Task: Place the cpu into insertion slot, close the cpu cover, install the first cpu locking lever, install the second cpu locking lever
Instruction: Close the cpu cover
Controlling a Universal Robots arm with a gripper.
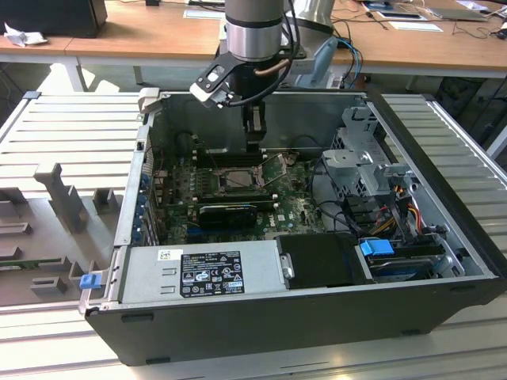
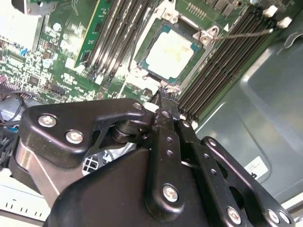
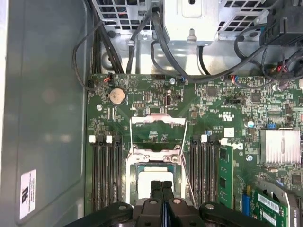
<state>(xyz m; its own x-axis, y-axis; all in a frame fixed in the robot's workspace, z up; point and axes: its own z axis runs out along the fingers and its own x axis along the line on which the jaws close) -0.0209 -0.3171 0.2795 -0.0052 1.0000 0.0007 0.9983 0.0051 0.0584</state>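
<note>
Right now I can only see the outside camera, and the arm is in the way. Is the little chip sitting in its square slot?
Observer: Yes. In the second wrist view the chip lies flat inside the slot, pale face up.
Operator: Is the metal lid shut over it?
Observer: No. In the first wrist view the lid is swung open, off the chip.
Operator: Is the claw open?
Observer: No, shut. In the first wrist view the gripper has its fingers together, over the chip's edge.
</note>
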